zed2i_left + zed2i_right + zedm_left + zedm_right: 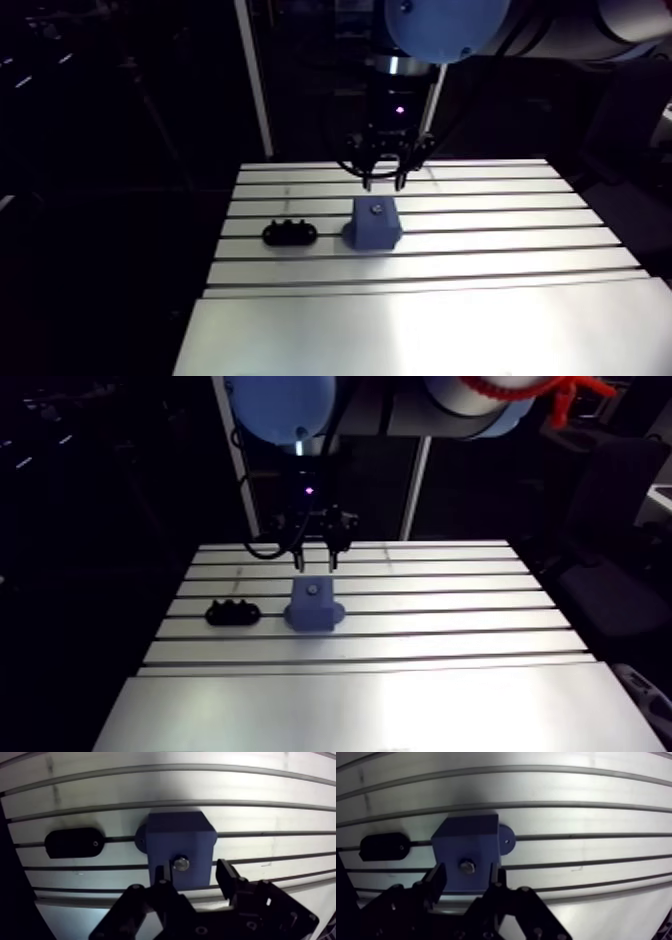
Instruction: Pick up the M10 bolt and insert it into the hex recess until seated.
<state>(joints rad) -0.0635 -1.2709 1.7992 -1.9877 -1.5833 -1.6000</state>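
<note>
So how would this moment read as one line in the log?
bolt: in top of blue block | jaws: open, empty, above it | black holder: beside block on table

The block (375, 225) is set on the slotted table (450, 320), in its far half, across one of the slots. A flat holder (289, 232) is laid on the table near the block, to its left in the arm view, with a gap between them. The bolt (181, 863) is seated in the block's top face. The gripper (192, 871) is positioned directly above the block, and in the wrist view the bolt is seen between its parted fingers.
</note>
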